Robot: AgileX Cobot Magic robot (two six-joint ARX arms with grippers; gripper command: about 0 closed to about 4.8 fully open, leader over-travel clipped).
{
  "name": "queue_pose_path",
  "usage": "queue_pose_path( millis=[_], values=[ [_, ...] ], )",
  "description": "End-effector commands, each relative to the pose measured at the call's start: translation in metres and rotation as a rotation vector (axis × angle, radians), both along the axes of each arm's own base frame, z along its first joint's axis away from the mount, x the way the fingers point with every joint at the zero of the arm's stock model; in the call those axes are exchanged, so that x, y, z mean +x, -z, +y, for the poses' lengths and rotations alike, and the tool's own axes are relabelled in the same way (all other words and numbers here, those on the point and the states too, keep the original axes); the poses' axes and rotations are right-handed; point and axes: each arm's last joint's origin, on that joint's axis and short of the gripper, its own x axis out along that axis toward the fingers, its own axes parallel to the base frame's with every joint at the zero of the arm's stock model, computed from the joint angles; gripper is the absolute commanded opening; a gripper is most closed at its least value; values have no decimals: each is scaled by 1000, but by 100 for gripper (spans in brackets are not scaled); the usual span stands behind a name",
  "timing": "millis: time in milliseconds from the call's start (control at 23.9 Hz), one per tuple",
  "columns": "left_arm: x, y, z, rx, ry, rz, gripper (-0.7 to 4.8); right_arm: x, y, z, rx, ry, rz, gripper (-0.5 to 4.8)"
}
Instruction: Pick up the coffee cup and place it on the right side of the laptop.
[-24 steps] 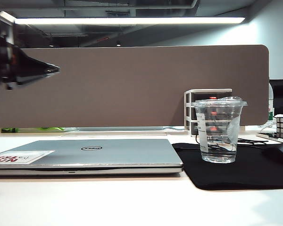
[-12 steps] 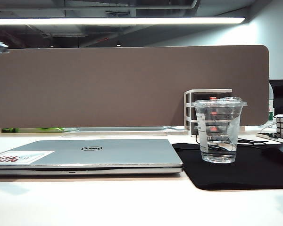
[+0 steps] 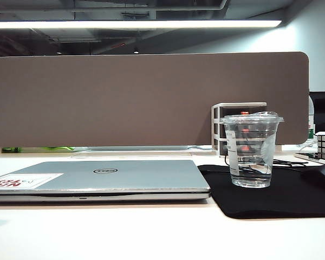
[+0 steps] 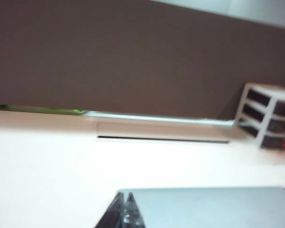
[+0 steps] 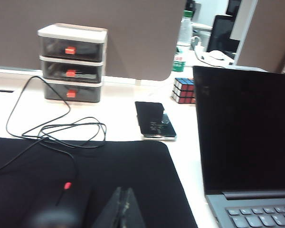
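Since the coffee cup (image 3: 252,149) already stands upright on the black mat (image 3: 271,195) just to the right of the laptop (image 3: 105,179), the placing looks done, and the step in hand is, as I judge it, to get both arms clear without brushing the cup; a good retreat keeps the fingers high and away from its lid, for a light lidded cup tips easily. Nearest the left wrist camera, the left gripper (image 4: 125,213) has its fingers pressed together, empty, by the far left corner of the laptop lid, touching nothing that I can see. The right gripper (image 5: 123,209) likewise shows its fingers closed tip to tip, empty, hovering over the mat beside a dark mouse (image 5: 57,213). Farther back on the surface (image 3: 151,233) lie a loose cable (image 5: 52,128), then the stacked drawer unit (image 5: 72,61) against the brown partition (image 3: 151,97). Neither arm appears in the exterior view.
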Motion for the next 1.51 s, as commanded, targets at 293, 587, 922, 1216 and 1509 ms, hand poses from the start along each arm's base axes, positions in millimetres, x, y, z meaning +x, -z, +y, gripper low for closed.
queue_pose_path(
  millis=[293,587,922,1216,1509],
  values=[
    [-18,1,3,111,-188,47,-5,0,0,0,10,13,-15,-1],
    [-35,0,2,122,-227,21,-5,0,0,0,10,13,-15,-1],
    [-40,5,1,94,-225,60,-5,0,0,-1,9,17,-18,-1],
    [-40,6,1,94,-222,67,-5,0,0,0,124,10,-42,-1],
    [-40,7,1,94,-222,75,-5,0,0,0,196,8,-54,-1]
  ],
)
